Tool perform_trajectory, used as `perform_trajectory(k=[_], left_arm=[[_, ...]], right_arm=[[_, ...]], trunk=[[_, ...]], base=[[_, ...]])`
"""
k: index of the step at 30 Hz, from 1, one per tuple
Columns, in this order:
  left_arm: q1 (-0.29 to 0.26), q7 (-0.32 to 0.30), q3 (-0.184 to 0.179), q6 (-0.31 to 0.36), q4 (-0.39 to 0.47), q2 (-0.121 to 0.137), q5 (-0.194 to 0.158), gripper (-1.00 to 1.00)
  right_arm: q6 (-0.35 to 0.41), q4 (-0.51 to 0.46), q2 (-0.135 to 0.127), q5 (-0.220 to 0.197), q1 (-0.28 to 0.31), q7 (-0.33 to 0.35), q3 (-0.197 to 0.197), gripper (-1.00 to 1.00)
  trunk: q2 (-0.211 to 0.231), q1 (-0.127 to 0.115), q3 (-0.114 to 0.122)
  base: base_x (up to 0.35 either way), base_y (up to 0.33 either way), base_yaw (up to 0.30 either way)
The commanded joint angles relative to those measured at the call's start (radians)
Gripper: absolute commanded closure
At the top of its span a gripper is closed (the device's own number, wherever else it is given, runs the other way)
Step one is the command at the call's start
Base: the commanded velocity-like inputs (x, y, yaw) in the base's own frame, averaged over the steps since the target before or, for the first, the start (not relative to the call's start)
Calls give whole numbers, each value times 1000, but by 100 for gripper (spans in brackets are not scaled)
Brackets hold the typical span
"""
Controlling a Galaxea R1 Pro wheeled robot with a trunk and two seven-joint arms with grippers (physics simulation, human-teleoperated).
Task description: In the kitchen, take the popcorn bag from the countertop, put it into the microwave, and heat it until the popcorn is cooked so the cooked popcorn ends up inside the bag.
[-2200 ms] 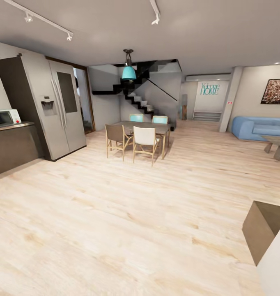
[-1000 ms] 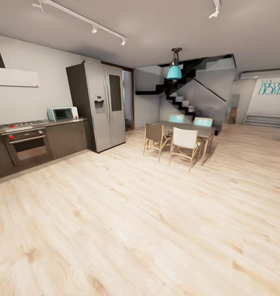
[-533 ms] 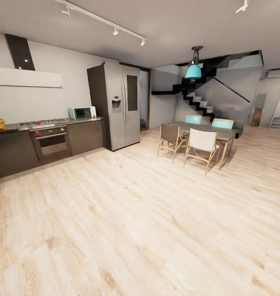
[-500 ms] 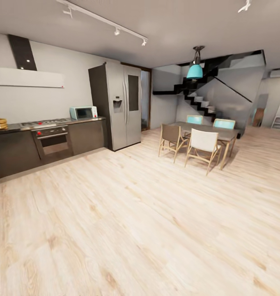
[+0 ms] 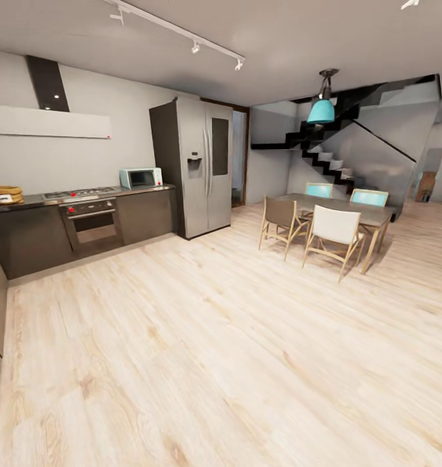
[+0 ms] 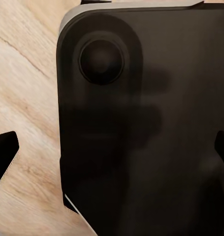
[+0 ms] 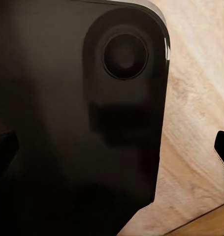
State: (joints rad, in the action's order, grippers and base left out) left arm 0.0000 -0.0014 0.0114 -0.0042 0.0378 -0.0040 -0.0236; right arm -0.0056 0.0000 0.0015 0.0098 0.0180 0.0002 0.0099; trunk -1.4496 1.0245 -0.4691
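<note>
The kitchen stands at the left of the head view. The pale mint microwave [image 5: 140, 178] sits on the grey countertop [image 5: 146, 189] beside the fridge, its door closed. At the countertop's far left end rests a small tan thing with a rolled rim [image 5: 4, 194], seemingly the popcorn bag, too far off for detail. No popcorn is visible. My left gripper [image 6: 114, 152] is open over a dark part of my own body, with wood floor beside it. My right gripper [image 7: 114, 145] is open over the same kind of dark panel.
A steel gas hob [image 5: 78, 192] with a dark oven [image 5: 91, 225] below it and a white hood [image 5: 52, 122] above. A tall steel fridge [image 5: 205, 167] ends the cabinet run. A dining table with chairs [image 5: 331, 227] stands at the right. Wood floor [image 5: 201, 337] lies between.
The whole head view has swung left, so the camera moved. The kitchen run, hob and hood now sit further into the picture; the sofa has gone out of view.
</note>
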Motion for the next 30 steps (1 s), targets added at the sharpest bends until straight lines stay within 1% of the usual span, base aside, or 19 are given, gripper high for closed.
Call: perform_trajectory(k=[1,14,20,30], left_arm=[[0,0,1,0,1,0,-2,-100],[0,0,1,0,1,-1,-2,-100],[0,0,1,0,1,-1,-2,-100],[0,0,0,0,1,-1,-2,-100]], right_arm=[[0,0,0,1,0,1,1,-100],[-1,0,0,1,0,1,1,-100],[-28,0,0,1,0,1,0,-100],[-30,0,1,0,0,1,-1,-100]], trunk=[[0,1,-1],[0,1,-1],[0,1,-1],[0,1,-1]], base=[[320,0,0],[321,0,0],[321,0,0],[322,0,0]])
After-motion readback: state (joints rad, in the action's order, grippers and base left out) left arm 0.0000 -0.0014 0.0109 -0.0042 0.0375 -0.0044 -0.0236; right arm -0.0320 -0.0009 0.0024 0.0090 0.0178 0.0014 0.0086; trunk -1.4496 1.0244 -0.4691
